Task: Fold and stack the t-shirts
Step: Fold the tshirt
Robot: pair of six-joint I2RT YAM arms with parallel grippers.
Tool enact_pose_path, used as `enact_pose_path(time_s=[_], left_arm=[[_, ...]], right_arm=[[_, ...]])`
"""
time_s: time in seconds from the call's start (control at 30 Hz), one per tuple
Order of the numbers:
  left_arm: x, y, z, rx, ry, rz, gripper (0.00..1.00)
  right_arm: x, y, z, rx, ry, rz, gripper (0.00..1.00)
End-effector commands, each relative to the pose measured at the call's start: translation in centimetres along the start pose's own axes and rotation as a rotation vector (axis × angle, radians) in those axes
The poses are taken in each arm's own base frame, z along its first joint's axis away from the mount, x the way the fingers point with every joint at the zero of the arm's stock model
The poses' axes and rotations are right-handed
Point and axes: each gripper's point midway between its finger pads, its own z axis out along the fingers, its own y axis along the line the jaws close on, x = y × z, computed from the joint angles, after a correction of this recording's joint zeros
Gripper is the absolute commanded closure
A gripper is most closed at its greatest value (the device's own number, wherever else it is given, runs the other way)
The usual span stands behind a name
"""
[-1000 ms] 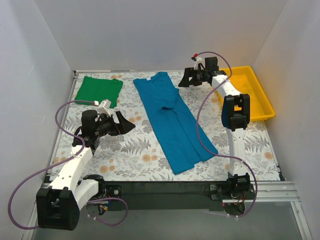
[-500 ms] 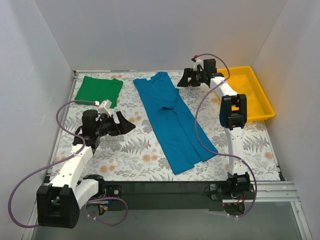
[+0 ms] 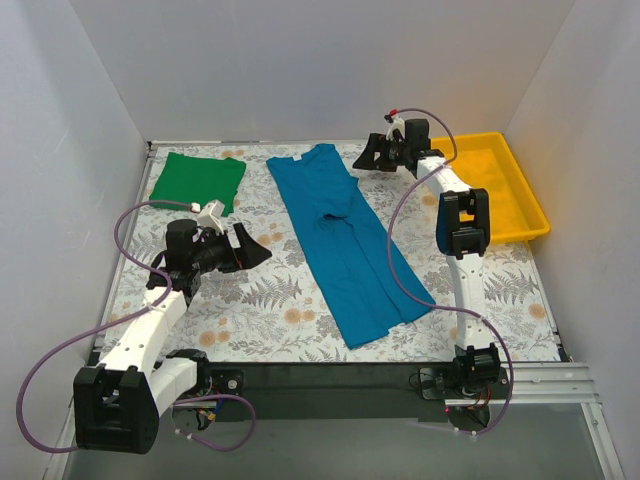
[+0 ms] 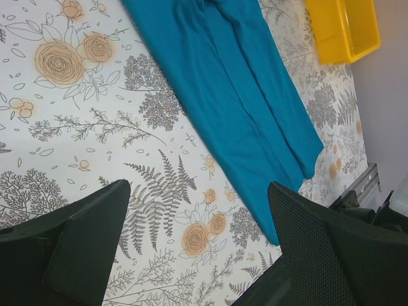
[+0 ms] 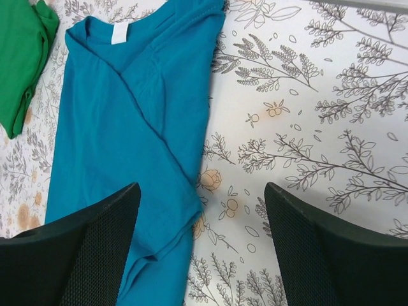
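The left tool (image 4: 197,188) gapes empty, the teal t-shirt (image 4: 242,108) ahead with its collar cut off. The right tool (image 5: 202,188) gapes too (green t-shirt (image 5: 19,57) half cropped beside it).

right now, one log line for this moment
left gripper open, empty | right gripper open, empty | blue shirt folded lengthwise, centre | green shirt folded, far left
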Motion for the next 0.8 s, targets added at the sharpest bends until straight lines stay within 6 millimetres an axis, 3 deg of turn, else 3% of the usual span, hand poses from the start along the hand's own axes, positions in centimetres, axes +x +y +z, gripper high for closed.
enact_pose_path(time_s=[0.0, 0.13, 0.47, 0.77], left_arm=[[-0.5, -0.3, 0.0, 0.002, -0.005, 0.025, 0.11], [-0.4, -0.3, 0.0, 0.002, -0.004, 0.024, 0.11], [-0.5, -0.4, 0.0, 0.006, -0.007, 0.028, 0.12], [-0.5, -0.5, 0.0, 0.008, -0.007, 0.030, 0.12]], right_arm=[[-0.7, 1.0, 1.1, -0.033, -0.031, 0.008, 0.16], [0.3, 1.2, 1.5, -0.051, -0.012, 0.024, 0.23], [1.6, 1.8, 1.8, -0.075, 0.019, 0.049, 0.49], [2.6, 1.4, 1.5, -0.049, 0.038, 0.056, 0.55]])
